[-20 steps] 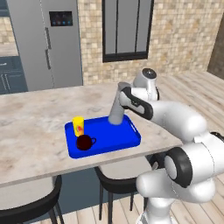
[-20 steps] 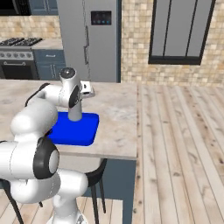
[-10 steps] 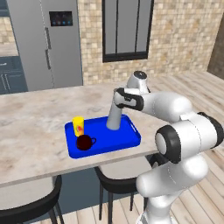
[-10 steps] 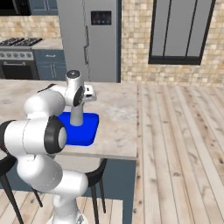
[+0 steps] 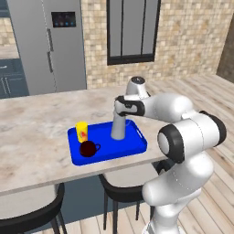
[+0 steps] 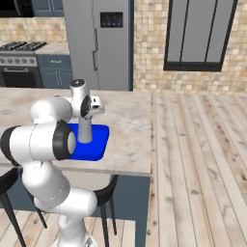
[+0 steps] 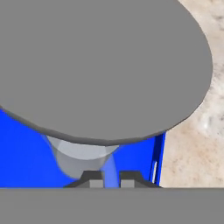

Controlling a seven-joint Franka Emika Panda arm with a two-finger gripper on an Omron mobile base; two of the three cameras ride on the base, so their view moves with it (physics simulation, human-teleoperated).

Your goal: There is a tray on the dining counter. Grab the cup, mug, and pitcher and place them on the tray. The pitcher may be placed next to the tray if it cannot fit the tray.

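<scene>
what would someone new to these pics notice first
The bright-blue tray on the beige dining counter, right at its near edge. A tall grey pitcher stands on it under the white arm's fingers, which pinch its handle; the yellow cup and dark mug sit at the tray's left.

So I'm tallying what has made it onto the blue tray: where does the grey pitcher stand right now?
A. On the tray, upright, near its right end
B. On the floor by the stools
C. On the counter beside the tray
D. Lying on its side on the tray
A: the pitcher stands upright inside the tray, right of the cup and mug, with the gripper shut on its handle.
</scene>
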